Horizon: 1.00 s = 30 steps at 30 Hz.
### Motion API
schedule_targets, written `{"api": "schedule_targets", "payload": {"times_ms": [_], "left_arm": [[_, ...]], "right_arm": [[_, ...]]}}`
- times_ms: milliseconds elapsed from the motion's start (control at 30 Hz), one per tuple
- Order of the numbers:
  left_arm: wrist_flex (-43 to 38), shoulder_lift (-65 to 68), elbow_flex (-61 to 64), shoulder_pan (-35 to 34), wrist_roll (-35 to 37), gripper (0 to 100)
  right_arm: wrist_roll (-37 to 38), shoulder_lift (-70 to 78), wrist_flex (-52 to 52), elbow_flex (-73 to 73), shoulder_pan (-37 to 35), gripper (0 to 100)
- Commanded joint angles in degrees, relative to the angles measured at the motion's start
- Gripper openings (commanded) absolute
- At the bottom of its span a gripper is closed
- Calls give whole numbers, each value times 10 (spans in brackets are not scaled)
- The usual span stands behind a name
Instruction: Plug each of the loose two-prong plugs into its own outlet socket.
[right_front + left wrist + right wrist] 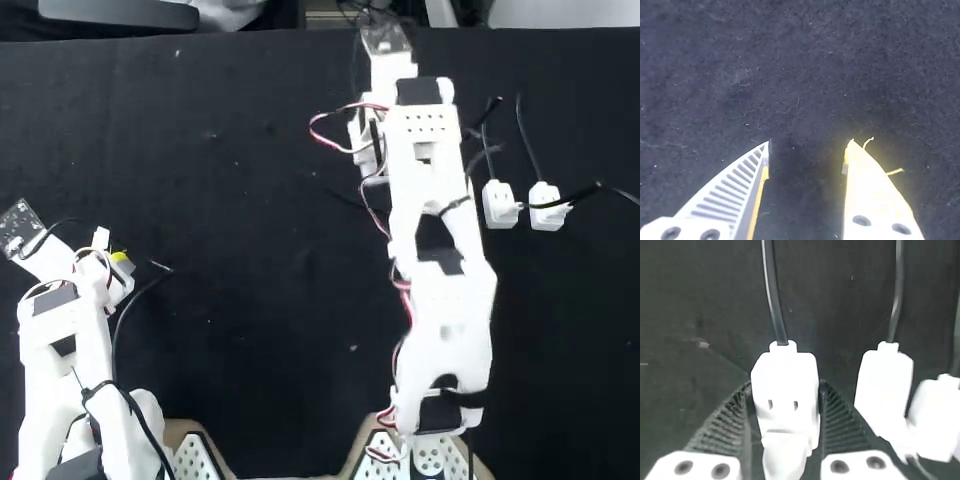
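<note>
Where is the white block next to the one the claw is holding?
High view: white block just right of the right arm.
Right wrist view: white block beside socket in right claw.
Left wrist view: left claw over black cloth.
Shared landmark: its black cord.

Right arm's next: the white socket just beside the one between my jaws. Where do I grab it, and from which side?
Take the neighbouring socket mid-body across its two flat long sides, coming in from the end opposite its black cord, as the right gripper does on the held socket. Probably tight: another white block crowds one side.
</note>
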Motion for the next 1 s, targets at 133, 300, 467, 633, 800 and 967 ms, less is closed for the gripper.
{"api": "schedule_targets", "payload": {"times_ms": [133, 300, 467, 633, 800, 967], "left_arm": [[-4, -13, -37, 1, 1, 238], [-4, -13, -37, 1, 1, 238], [-4, -13, -37, 0, 1, 238], [-4, -13, -37, 0, 1, 238], [-4, -13, -33, 1, 1, 238], [-4, -13, -32, 1, 1, 238]], "right_arm": [[-4, 88, 19, -126, 25, 11], [-5, 163, 21, -196, 39, 11], [-5, 219, 78, -275, 38, 15], [-25, 243, 147, -388, 23, 143], [-34, 228, 164, -475, 17, 195], [-36, 157, 165, -477, -11, 177]]}}
